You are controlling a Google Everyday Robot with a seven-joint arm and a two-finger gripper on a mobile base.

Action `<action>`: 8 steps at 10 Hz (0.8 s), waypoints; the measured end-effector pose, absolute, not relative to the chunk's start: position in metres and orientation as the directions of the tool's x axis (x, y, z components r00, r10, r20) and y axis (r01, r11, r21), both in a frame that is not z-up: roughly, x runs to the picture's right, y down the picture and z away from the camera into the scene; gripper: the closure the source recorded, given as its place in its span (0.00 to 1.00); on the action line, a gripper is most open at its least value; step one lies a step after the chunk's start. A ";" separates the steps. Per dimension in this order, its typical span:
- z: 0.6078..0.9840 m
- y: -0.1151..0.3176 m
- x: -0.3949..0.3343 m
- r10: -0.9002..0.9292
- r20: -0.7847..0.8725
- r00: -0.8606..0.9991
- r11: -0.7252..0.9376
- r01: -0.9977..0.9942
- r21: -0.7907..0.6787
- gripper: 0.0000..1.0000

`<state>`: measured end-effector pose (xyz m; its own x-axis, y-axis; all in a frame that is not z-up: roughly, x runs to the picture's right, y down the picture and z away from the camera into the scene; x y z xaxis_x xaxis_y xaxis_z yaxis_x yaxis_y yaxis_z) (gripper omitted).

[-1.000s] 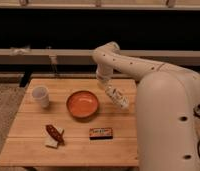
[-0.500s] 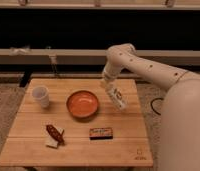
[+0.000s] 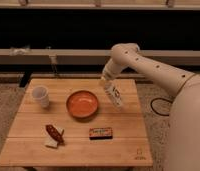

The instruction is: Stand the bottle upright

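One arm (image 3: 153,70): is reached in from 3 o'clock over the table (image 3: 28,131).
Gripper (image 3: 109,82): is held at 2 o'clock of the bowl (image 3: 82,104), pointed downward.
Fingers: are closed on the bottle's upper end.
Bottle (image 3: 114,95): is held tilted, with its lower end toward 5 o'clock, just right of the bowl; contact with the table cannot be told.
Cup (image 3: 41,96): is set at 9 o'clock of the bowl.
Box (image 3: 101,132): is laid at 5 o'clock of the bowl.
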<state>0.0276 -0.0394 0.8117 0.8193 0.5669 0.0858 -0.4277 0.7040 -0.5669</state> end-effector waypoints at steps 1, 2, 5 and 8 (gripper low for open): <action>0.810 -0.041 0.027 0.565 0.101 0.819 0.707 -0.418 -0.571 1.00; 0.807 -0.045 0.027 0.569 0.133 0.812 0.709 -0.402 -0.579 1.00; 0.805 -0.049 0.029 0.592 0.192 0.783 0.703 -0.385 -0.598 1.00; 0.799 -0.056 0.030 0.610 0.262 0.748 0.709 -0.367 -0.603 1.00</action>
